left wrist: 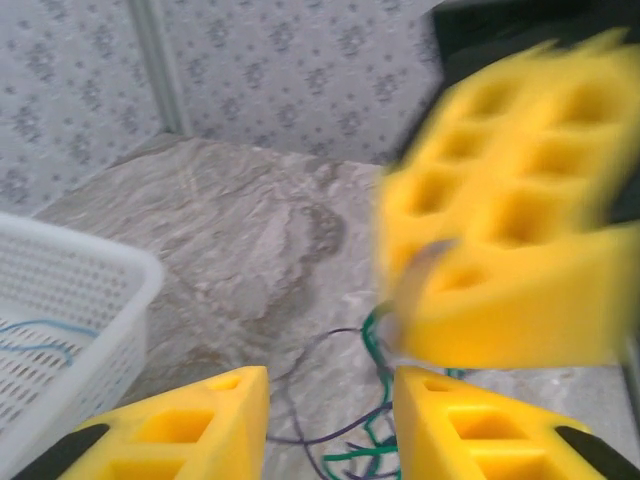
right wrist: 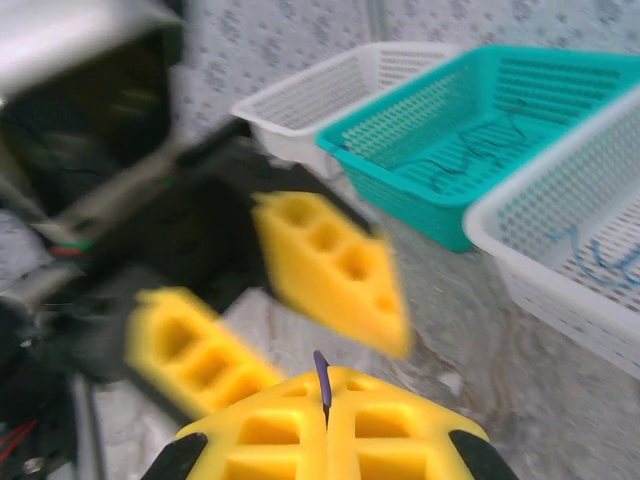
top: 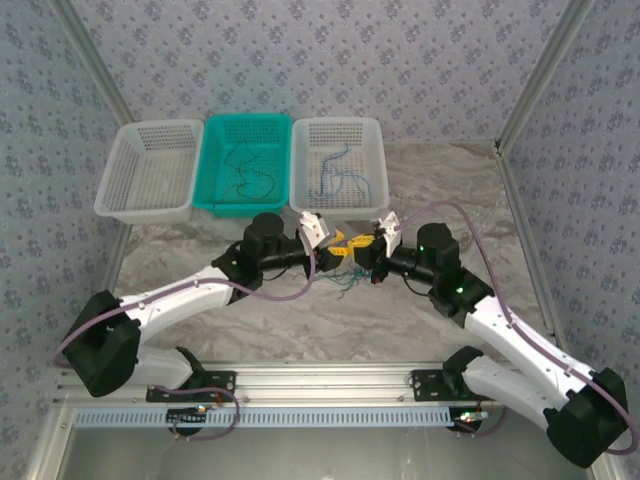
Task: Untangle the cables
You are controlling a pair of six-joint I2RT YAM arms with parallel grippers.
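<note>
closest to the arm bases, on the marble-patterned table (top: pixel 300 325), you have the loose tangle of cables (top: pixel 345 282): green, blue and dark strands crossing one another just below where the two claws meet. whether all of it lies flat or part of it hangs, you cannot tell from above. from the left wrist you see green and dark loops of it through the gap between the fingers.

just past the tangle, the right gripper (right wrist: pixel 325 392) has its yellow fingers pressed tight together, and a dark purple wire (right wrist: pixel 320 365) stands out of the seam between them, pinched there. facing it almost tip to tip, the left gripper (left wrist: pixel 330 385) has its two yellow fingers spread apart. you can see nothing clamped between them, though this part is blurred.

farthest off, three baskets sit side by side. the left white basket (top: pixel 160 125) shows no detail inside. the teal basket (top: pixel 215 150) holds dark wires (top: pixel 245 172). the right white basket (top: pixel 300 150) holds blue wires (top: pixel 345 175).
</note>
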